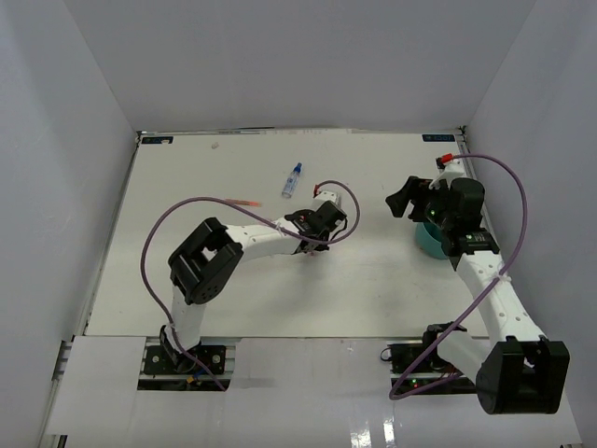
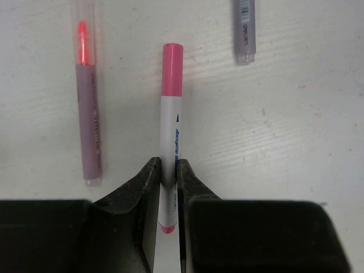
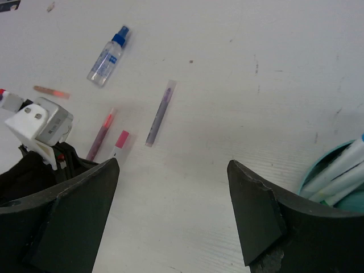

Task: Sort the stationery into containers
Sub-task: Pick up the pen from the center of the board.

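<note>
Marker (image 2: pixel 172 114) (pink-capped) clamped between fingers (image 2: pixel 139 190) of left gripper (image 2: pixel 169 166).

The marker (image 2: pixel 172 114) has a hot pink cap and end plug, a white barrel and blue lettering. The pen (image 2: pixel 88 131) is dusty mauve, with a red tip under a clear cap. The spray bottle (image 3: pixel 107 57) is clear with a blue top. The bowl (image 3: pixel 313 169) is teal and the pens in it (image 3: pixel 341 168) are white. The table (image 2: pixel 284 142) is off-white and a bit speckled. The left gripper (image 2: pixel 169 170) and right gripper (image 3: pixel 172 165) are both matte black, and the cables (image 1: pixel 149 238) are purple.
</note>
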